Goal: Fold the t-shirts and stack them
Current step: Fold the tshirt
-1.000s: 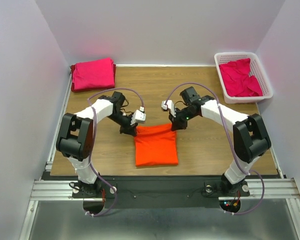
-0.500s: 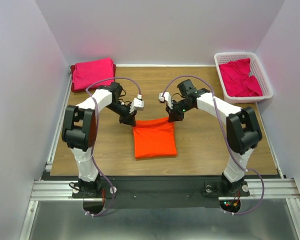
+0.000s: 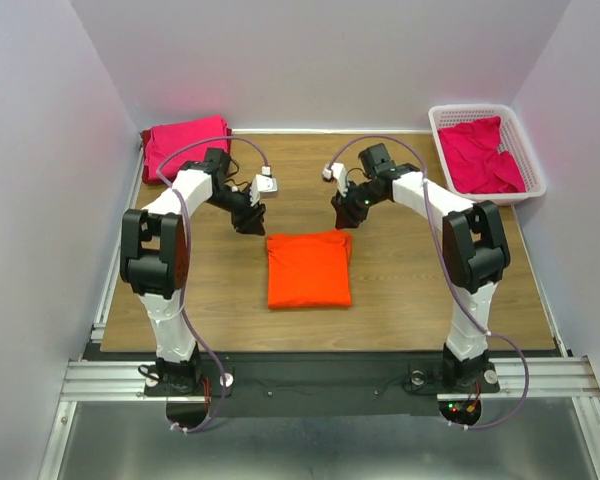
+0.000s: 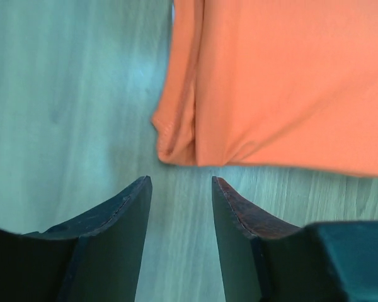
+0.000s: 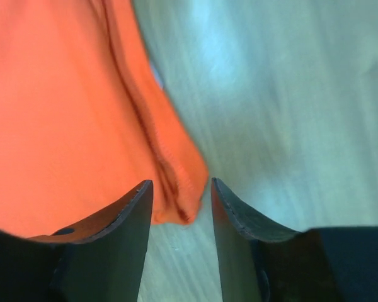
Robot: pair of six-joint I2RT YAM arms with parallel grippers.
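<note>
The orange t-shirt (image 3: 309,269) lies folded into a rectangle in the middle of the table. My left gripper (image 3: 250,222) is open and empty just beyond its far left corner (image 4: 176,135). My right gripper (image 3: 343,218) is open just beyond its far right corner (image 5: 176,182); the corner lies between the jaws but is not gripped. A folded magenta-pink t-shirt (image 3: 185,147) lies at the far left. More magenta-pink t-shirts (image 3: 483,155) lie crumpled in the basket.
The white lattice basket (image 3: 533,165) stands at the far right corner of the wooden table (image 3: 400,290). White walls close in the table on three sides. Both arm bases are bolted at the near edge.
Both grippers let go of the orange t-shirt's far edge and drew back towards the far side. The shirt now lies flat and folded, a little farther from the near edge.
</note>
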